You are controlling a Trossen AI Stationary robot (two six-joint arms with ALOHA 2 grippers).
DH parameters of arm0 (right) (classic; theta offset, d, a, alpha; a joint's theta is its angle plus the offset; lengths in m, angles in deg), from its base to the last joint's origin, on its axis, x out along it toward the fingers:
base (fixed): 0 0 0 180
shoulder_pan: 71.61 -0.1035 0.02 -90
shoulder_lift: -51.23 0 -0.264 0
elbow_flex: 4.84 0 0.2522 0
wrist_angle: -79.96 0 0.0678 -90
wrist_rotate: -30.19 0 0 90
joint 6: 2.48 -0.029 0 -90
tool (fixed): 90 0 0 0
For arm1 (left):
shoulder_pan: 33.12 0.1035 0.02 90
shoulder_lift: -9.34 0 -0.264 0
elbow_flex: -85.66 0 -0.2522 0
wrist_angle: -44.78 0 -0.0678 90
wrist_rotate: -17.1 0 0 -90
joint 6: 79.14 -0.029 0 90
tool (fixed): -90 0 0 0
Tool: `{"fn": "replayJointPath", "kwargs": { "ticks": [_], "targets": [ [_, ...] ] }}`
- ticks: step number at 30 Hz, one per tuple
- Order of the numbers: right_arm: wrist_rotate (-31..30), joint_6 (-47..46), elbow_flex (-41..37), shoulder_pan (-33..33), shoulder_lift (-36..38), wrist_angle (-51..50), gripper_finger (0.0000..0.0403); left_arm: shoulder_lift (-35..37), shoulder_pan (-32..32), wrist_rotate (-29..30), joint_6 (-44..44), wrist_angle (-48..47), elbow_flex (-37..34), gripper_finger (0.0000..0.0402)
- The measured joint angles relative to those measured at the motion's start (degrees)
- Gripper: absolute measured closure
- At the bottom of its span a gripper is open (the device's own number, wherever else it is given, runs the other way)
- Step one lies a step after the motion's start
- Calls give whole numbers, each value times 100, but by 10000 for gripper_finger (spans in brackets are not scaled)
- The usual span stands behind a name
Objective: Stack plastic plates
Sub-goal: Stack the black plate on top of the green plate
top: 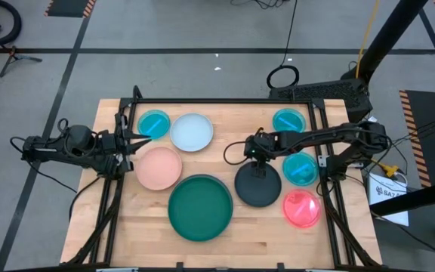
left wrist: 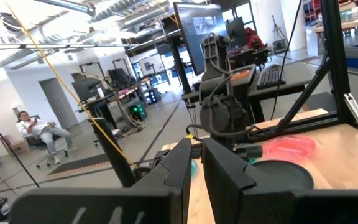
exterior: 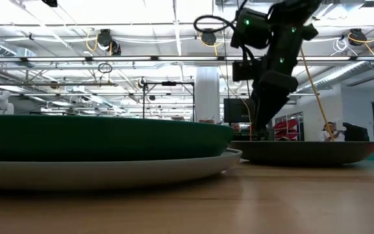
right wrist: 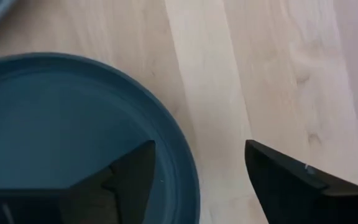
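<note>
The black medium plate [top: 258, 187] lies flat on the table, right of centre. My right gripper [top: 257, 156] is open at its far rim [right wrist: 188, 162], pointing down, with one finger over the plate's inside and one over bare wood outside. The dark green large plate [top: 200, 206] sits inside a grey one [exterior: 174, 168] at the near middle. The salmon-pink plate [top: 158, 168], the pale blue-white plate [top: 192, 131] and a small cyan plate [top: 153, 123] lie on the left. My left gripper [top: 139, 140] waits shut beside that cyan plate. My right gripper stands astride the black plate's far rim [right wrist: 188, 162] from above, one finger [right wrist: 129, 171] inside and one finger [right wrist: 284, 174] outside. Whether either finger touches the plate, I cannot tell. The plate lies flat on the table.
Two more small cyan plates [top: 288, 120] [top: 300, 168] and a pink-red one [top: 302, 208] lie along the table's right side. A dark frame [top: 225, 100] runs round the table's edges. Bare wood shows along the near edge. A person sits far off in the room [left wrist: 39, 130].
</note>
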Motion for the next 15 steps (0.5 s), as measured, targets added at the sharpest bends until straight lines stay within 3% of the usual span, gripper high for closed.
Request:
{"fn": "replayJointPath", "kwargs": {
  "ticks": [15],
  "targets": [
    [177, 40, -695, 252, 0, 791, 181, 0, 0, 0, -2, -29, 0, 353]
  ]
}}
